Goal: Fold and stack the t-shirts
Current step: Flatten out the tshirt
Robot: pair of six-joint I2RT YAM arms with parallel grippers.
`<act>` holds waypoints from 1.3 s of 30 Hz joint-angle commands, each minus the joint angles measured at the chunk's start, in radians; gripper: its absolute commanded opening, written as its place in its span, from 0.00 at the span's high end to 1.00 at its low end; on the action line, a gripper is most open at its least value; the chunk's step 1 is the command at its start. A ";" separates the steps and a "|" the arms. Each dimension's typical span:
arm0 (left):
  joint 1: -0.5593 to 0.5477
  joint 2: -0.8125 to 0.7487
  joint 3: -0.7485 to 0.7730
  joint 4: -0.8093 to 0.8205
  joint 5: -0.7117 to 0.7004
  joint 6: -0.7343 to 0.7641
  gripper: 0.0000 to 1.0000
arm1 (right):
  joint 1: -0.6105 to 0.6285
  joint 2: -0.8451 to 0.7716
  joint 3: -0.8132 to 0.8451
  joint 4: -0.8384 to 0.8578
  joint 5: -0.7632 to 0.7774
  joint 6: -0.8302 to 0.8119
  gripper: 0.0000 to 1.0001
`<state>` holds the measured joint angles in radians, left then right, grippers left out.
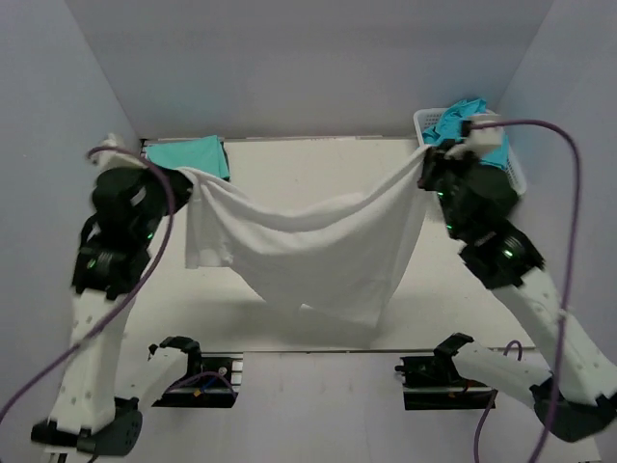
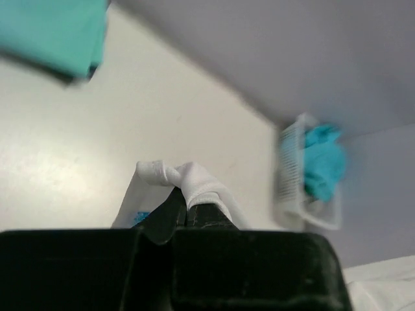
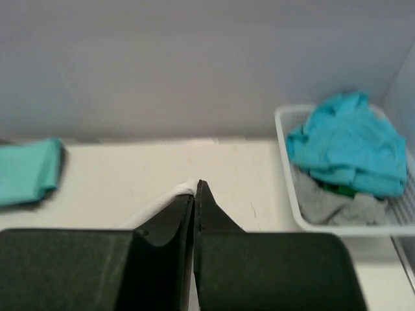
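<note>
From above, I am holding the plain white soft cloth t-shirt (image 1: pixel 308 251) spread in the air between my left gripper (image 1: pixel 180 175) and my right gripper (image 1: pixel 425 160), its middle sagging low. Its right corner is hanging just beside the white plastic lattice basket (image 1: pixel 420 118), and the folded teal t-shirt (image 1: pixel 188 154) is lying well left of that basket. In my left wrist view, my fingers (image 2: pixel 170 214) are pinching together on a bunched white corner, the basket off to their right. In my right wrist view, my fingers (image 3: pixel 211 210) are clamping a thin white edge left of the basket, which is holding crumpled teal t-shirts (image 3: pixel 350 146).
</note>
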<state>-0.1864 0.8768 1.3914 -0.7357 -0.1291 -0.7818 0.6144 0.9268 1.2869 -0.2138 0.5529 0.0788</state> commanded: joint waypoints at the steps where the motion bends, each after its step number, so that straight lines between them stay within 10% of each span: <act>1: 0.002 0.196 -0.113 0.004 0.043 -0.002 1.00 | -0.034 0.160 -0.079 0.028 0.142 0.052 1.00; 7: 0.011 0.554 -0.180 0.119 -0.004 0.007 1.00 | -0.155 0.645 0.003 0.028 -0.007 0.101 1.00; 14: 0.067 1.120 0.257 -0.043 -0.032 0.044 0.76 | -0.275 1.162 0.589 -0.199 -0.179 0.091 1.00; 17: 0.076 1.241 0.426 -0.140 -0.004 0.044 0.32 | -0.294 1.288 0.718 -0.329 -0.206 0.085 0.47; 21: 0.096 1.205 0.419 -0.149 0.006 0.044 0.00 | -0.298 1.149 0.524 -0.260 -0.245 0.061 0.10; 32: 0.085 0.670 -0.130 -0.127 -0.043 0.073 0.00 | -0.294 0.591 -0.078 -0.179 -0.441 0.232 0.10; 39: 0.073 0.481 -0.414 0.050 0.174 0.156 0.00 | -0.291 0.360 -0.285 -0.147 -0.579 0.285 0.10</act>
<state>-0.1097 1.3777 1.0561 -0.7677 -0.0322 -0.6601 0.3210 1.3365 1.0500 -0.4107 0.0822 0.3176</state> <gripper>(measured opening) 0.997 0.904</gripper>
